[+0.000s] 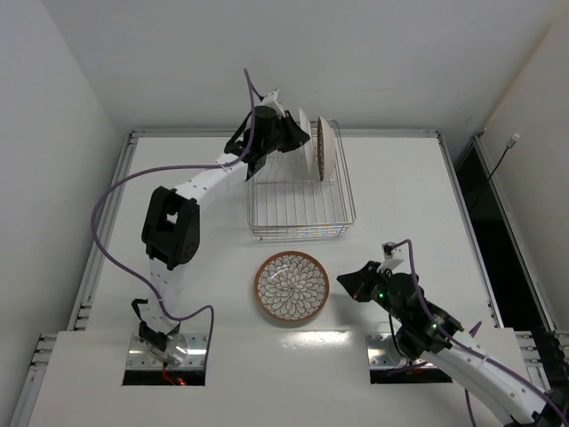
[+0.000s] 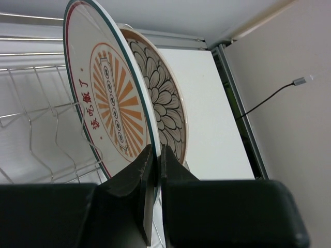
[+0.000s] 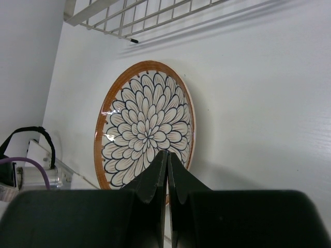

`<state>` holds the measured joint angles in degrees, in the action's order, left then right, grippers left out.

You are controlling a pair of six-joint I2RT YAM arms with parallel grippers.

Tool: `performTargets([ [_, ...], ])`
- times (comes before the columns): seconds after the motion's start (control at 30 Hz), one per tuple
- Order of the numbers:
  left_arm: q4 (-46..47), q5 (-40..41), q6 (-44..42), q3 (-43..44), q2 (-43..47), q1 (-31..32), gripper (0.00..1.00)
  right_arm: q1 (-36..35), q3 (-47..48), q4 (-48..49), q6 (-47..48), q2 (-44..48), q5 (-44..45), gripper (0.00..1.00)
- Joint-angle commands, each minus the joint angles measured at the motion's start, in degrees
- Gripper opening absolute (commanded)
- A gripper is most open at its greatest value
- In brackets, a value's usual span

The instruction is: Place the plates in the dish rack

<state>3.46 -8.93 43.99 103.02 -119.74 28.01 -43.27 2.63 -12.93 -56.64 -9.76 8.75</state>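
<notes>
Plainly the left gripper [image 2: 155, 155] is clamped on the rim of the orange-striped plate [image 2: 111, 103], which stands on edge near the middle of the dish rack [image 1: 298, 222], just beside the mosaic plate [image 2: 163, 98] already upright there. To do this well, I judge the rim should settle fully into a slot before the jaws part (a lean toward its neighbour could tip both), and the arm should then back out straight. Nearer, the third plate [image 1: 292, 286] lies flat on the desk [image 1: 400, 196]; to its right the right gripper [image 3: 167, 155] hangs empty, jaws together.
</notes>
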Motion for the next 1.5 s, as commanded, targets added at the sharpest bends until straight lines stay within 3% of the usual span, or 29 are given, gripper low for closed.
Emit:
performTargets([
  [0.0,1.3,2.9,-1.4,5.9,-0.7,1.3,0.0,0.1,-1.7,2.0,-0.1,0.4,0.5,0.0],
  [0.27,-1.6,3.6,-0.7,10.0,-3.4,2.9,0.02,0.1,-2.2,2.0,-0.1,0.4,0.5,0.0],
  [0.6,-4.8,6.0,-3.0,10.0,-2.9,3.5,0.5,0.1,-2.2,2.0,-0.1,0.4,0.5,0.0],
  [0.87,-6.5,5.5,-4.2,8.5,0.7,4.0,0.64,0.1,-2.2,2.6,-0.1,-0.9,0.5,0.03],
  [1.0,-7.1,6.0,-7.2,5.0,6.6,4.0,0.71,0.1,-2.2,3.2,-0.1,-2.6,0.5,0.09],
  [1.03,-7.9,6.0,-7.9,4.3,7.7,4.7,0.79,0.1,-1.7,3.7,-0.1,-3.3,0.5,0.15],
  [1.1,-11.6,6.6,-11.2,4.8,10.0,6.0,0.81,0.1,-1.1,4.3,-0.1,-6.1,0.5,0.31],
  [1.17,-14.4,7.3,-13.5,5.4,11.3,7.8,0.82,0.1,0.2,4.3,-0.1,-8.1,0.5,0.4],
  [1.3,-16.4,12.1,-19.8,-3.8,18.2,11.7,0.82,-0.4,2.3,3.5,-1.5,-13.8,-0.1,0.43],
  [1.47,-11.7,17.5,-23.1,-21.9,34.5,15.0,0.82,-0.4,2.8,7.5,-1.5,-20.1,-3.6,0.45],
])
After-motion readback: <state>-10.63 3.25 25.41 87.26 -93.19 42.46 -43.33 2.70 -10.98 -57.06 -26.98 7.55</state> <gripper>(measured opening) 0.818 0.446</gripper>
